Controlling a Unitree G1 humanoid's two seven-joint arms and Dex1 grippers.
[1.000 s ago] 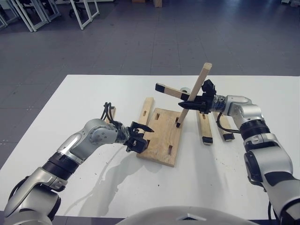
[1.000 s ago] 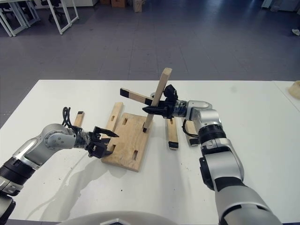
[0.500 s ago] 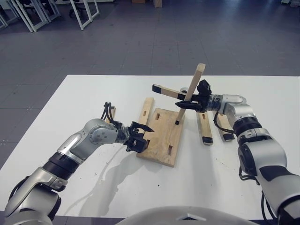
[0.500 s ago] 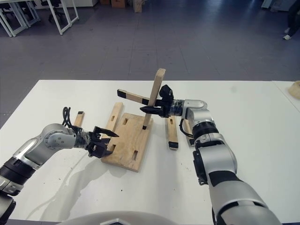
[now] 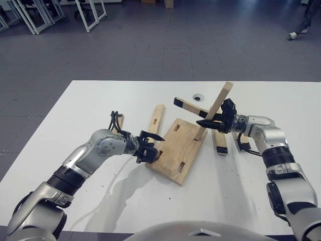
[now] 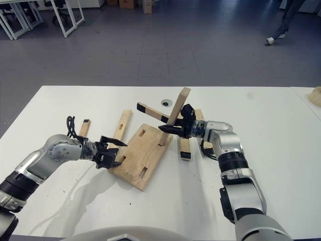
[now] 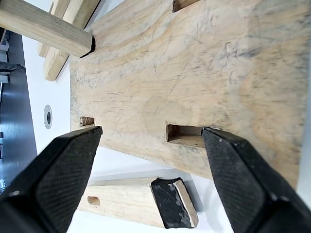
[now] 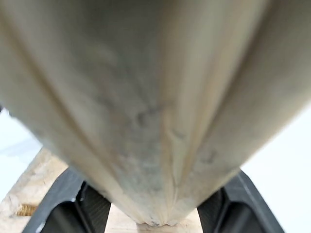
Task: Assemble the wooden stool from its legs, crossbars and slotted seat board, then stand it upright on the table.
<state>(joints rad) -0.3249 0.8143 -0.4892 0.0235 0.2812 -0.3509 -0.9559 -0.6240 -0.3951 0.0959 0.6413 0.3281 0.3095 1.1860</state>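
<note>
Left eye view gives the change most plainly: the seat board (image 5: 178, 150) now lies at a new angle on the worktop (image 5: 90, 100). Its far end has swung toward my right side, while the near corner beside my left end effector (image 5: 150, 147) has kept its place. The leg (image 5: 222, 95) has also changed its lean. Half a second ago it stood steeper, and now it slants more to the right, with its lower end on the board at the far slot.

My right end effector (image 5: 205, 122) is closed on this leg at about the middle. The crossbar (image 5: 190, 106) stands out from the leg toward the left (its black tip points away from me). My left end effector is spread wide and holds nothing. Its fingers (image 7: 58, 170) only stand at the board's edge, on each side of one slot.

I judge that the leg's foot caught in the slot and dragged the board round, so the leg is probably not yet seated. Because my left side does not clamp the board, it can turn again at the next push. Another leg (image 5: 158, 116) and some loose pieces (image 5: 218, 143) wait on the worktop, so much of the assembly remains.
</note>
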